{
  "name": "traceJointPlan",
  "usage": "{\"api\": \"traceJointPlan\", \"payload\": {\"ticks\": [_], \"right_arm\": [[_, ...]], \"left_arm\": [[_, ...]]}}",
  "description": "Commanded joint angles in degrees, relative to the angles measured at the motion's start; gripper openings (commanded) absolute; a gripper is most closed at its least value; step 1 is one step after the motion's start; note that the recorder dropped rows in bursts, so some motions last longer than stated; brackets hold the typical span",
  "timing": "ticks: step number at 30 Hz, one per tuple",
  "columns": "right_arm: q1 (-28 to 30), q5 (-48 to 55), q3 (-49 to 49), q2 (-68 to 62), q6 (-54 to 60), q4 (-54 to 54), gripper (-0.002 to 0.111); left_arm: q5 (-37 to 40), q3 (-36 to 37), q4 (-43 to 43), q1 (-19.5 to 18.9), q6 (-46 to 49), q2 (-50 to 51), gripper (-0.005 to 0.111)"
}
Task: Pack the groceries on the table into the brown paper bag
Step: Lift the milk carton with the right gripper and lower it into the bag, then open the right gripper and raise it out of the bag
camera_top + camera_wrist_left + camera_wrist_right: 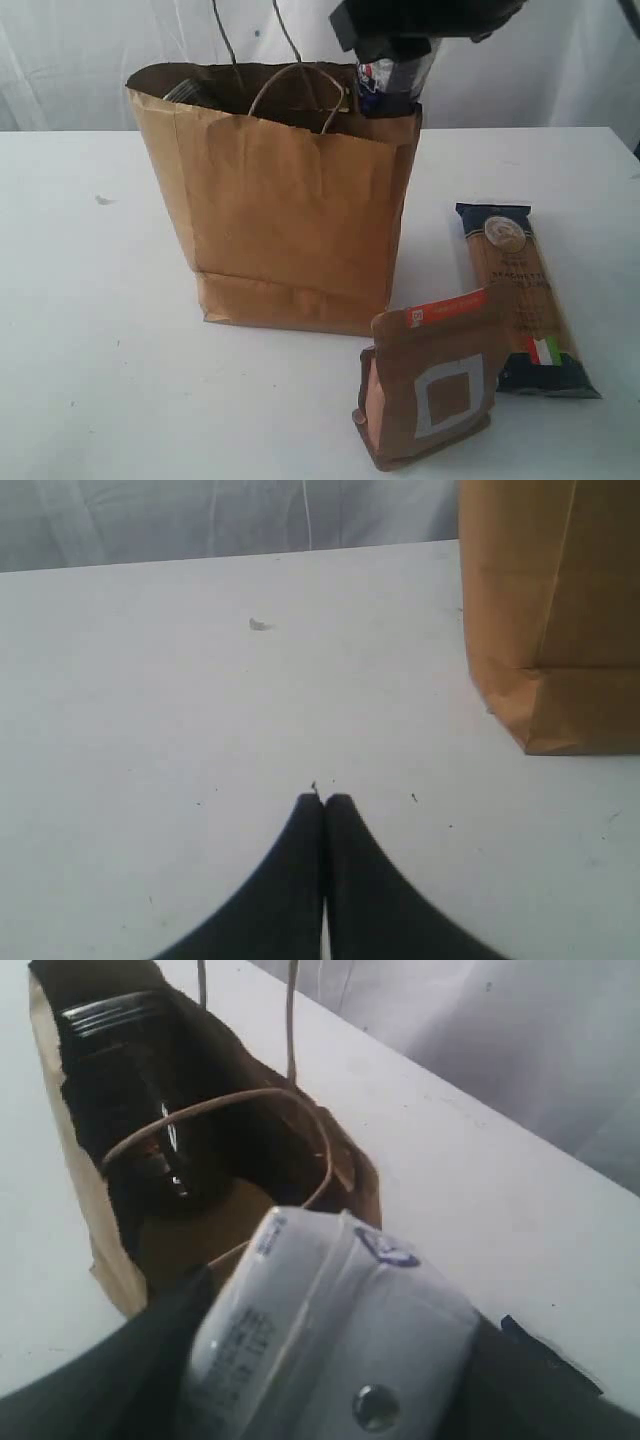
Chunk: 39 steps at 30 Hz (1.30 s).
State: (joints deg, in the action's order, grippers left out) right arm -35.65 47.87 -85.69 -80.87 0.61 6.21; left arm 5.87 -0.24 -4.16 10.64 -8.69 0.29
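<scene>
The brown paper bag (290,220) stands open on the white table (90,360). Over its far right corner my right gripper (395,60) is shut on the small blue-white carton (392,85), whose lower end is level with the rim. In the right wrist view the carton (320,1330) sits between the dark fingers (150,1370), above the bag's mouth (200,1210). A dark ridged-top item (110,1015) lies inside the bag. The brown pouch with an orange strip (430,390) stands in front right. The long spaghetti packet (520,300) lies flat beside it. My left gripper (323,802) is shut and empty, held above the table well in front of the bag.
A small dark speck (103,200) lies on the table left of the bag. The bag's cord handles (300,85) arch over its mouth. A white curtain (80,50) hangs behind the table.
</scene>
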Motion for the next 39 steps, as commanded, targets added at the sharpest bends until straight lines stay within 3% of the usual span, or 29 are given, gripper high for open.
{"api": "traceJointPlan", "payload": {"ticks": [1, 15, 18, 22, 25, 39], "right_arm": [[0.33, -2.19, -0.49, -3.01, 0.85, 0.29, 0.0], [0.33, -4.71, -0.49, -9.85, 0.71, -1.34, 0.004], [0.33, -4.34, -0.49, -9.85, 0.71, -2.37, 0.02], [0.33, -2.34, -0.49, -9.85, 0.71, -2.61, 0.055], [0.33, -1.17, -0.49, -9.85, 0.71, -2.61, 0.067], [0.33, 0.37, -0.49, -7.17, -0.25, -2.61, 0.066]], "left_arm": [[-0.27, 0.24, 0.2, -0.18, 0.15, -0.29, 0.0], [-0.27, 0.24, 0.2, -0.18, 0.15, -0.29, 0.0], [-0.27, 0.24, 0.2, -0.18, 0.15, -0.29, 0.0], [-0.27, 0.24, 0.2, -0.18, 0.15, -0.29, 0.0], [-0.27, 0.24, 0.2, -0.18, 0.15, -0.29, 0.0], [-0.27, 0.24, 0.2, -0.18, 0.15, -0.29, 0.0]]}}
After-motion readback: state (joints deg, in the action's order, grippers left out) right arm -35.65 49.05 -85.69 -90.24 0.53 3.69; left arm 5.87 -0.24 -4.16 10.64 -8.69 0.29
